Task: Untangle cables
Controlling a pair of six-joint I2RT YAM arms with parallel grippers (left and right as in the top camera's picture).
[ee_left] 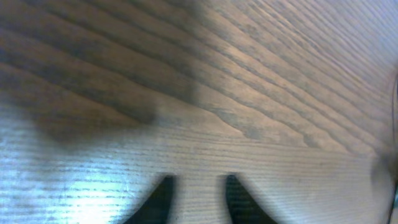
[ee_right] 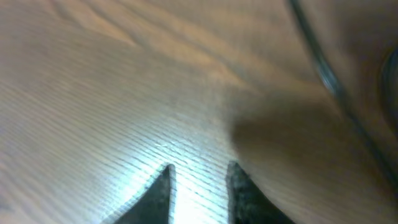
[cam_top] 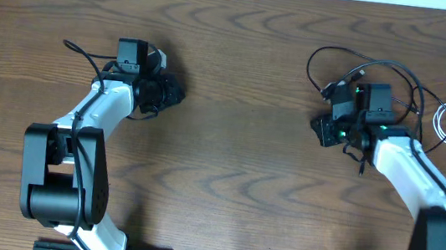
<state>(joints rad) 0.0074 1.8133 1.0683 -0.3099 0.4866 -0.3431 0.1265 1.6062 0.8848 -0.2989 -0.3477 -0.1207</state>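
A brown wood-grain table (cam_top: 226, 167) filled the overhead view, bare across its middle. The left gripper (cam_top: 159, 91) sat low at about 10 o'clock, well apart from any cord. The right gripper (cam_top: 325, 130) sat at about 2 o'clock. The thin black cables (cam_top: 355, 72) lay in loose overlapping loops just behind and around its wrist, and one small plug rested near the arm. The short white cable (cam_top: 439, 123) lay coiled at 3 o'clock, near the table's right edge and partly overlapped by a black loop. In the left wrist view, the two dark fingertips (ee_left: 158, 200) stood parted at 6 o'clock with only bare wood between them, so that hand held nothing. In the right wrist view, the fingertips (ee_right: 160, 193) were likewise spread over bare wood. One blurred black cord (ee_right: 320, 62) ran across the 1 o'clock corner, clear of the gap. The cords looked light, limp and smooth-sheathed, so they would likely slide under a loose pinch and drag neighbouring loops along. The soundest hold seemed to be a free stretch just behind a plug, where the cord stiffens, rather than at a crossing.
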